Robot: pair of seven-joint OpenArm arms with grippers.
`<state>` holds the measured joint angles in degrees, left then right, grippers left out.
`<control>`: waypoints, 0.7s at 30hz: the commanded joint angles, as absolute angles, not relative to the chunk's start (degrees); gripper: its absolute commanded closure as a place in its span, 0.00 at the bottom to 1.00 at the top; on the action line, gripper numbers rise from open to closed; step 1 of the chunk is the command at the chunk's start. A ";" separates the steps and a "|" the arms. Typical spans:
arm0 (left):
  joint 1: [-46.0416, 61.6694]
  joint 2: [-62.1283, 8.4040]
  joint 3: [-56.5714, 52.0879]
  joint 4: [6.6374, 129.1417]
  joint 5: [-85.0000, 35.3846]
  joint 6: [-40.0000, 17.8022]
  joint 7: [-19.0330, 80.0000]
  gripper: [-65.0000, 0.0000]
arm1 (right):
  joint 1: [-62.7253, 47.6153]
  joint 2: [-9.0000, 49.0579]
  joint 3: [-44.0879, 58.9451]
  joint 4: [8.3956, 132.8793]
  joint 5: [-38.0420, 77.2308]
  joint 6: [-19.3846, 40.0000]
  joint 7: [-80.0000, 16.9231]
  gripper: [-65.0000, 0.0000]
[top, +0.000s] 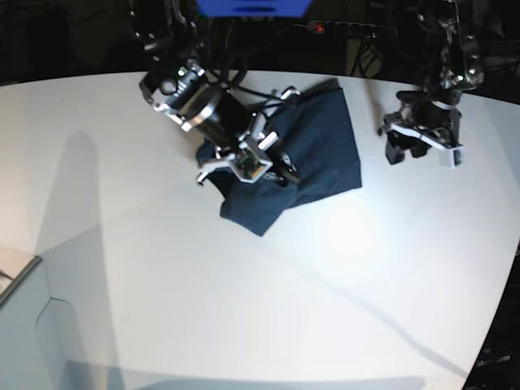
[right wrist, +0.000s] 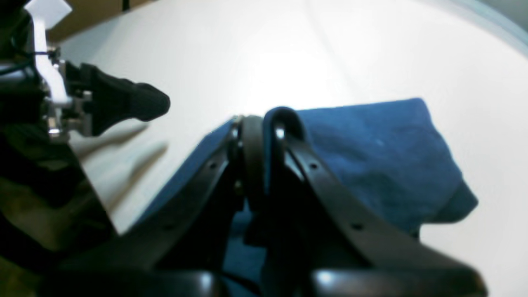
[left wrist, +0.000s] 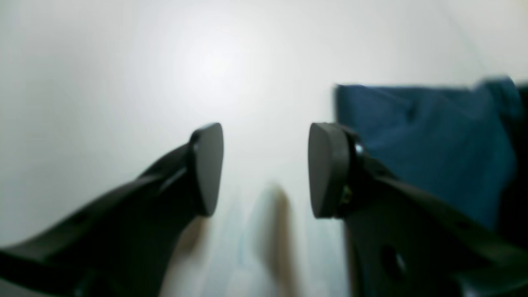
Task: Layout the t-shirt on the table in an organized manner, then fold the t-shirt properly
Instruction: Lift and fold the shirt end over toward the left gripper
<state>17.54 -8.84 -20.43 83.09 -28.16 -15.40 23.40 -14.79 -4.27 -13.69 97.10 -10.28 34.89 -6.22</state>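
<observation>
The dark navy t-shirt [top: 325, 146] lies bunched into a compact shape on the white table [top: 244, 309], toward the back middle. My right gripper [top: 272, 171] holds a pinch of the shirt raised above the table. In the right wrist view its fingers [right wrist: 251, 144] are pressed together at the cloth's edge, with a strip of blue between them, and the rest of the t-shirt [right wrist: 371, 156] spreads beyond. My left gripper [top: 418, 150] hangs over bare table to the right of the shirt. It stands open [left wrist: 266, 169] with nothing between its pads, and the t-shirt [left wrist: 433, 144] is beside its right finger.
The table's curved edge [top: 504, 268] runs down the right side. A pale box-like surface [top: 24, 325] sits at the lower left corner. Dark cables and a power strip [top: 325, 28] lie behind the table's back edge.
</observation>
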 commanded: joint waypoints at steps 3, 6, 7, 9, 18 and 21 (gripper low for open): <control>17.36 -9.19 -19.74 83.38 -28.70 -15.60 22.29 0.52 | -14.11 -4.62 -13.85 97.63 -9.36 34.95 -4.35 1.00; 17.27 -9.10 -17.98 81.45 -28.79 -15.60 22.29 0.67 | -14.02 -4.53 -13.85 97.71 -9.36 34.95 -4.35 1.00; 17.10 -9.01 -17.10 80.31 -28.79 -15.60 22.29 0.74 | -14.02 -4.53 -13.85 97.80 -9.36 34.95 -4.35 1.00; 15.87 -9.01 -15.43 78.55 -28.97 -15.60 22.29 0.89 | -14.02 -4.53 -13.85 97.80 -9.36 34.95 -4.35 1.00; 11.82 -7.08 -12.00 72.22 -28.79 -15.52 22.29 1.00 | -14.02 -4.44 -16.22 97.80 -9.36 34.95 -4.35 1.00; 11.21 -6.99 -12.00 71.87 -28.79 -15.52 22.29 1.00 | -13.85 -4.35 -18.68 97.45 -9.45 34.95 -4.35 1.00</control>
<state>11.49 -6.79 -11.94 71.59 -29.39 -16.05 21.58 -14.46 -3.84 -18.65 96.66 -10.48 34.89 -6.22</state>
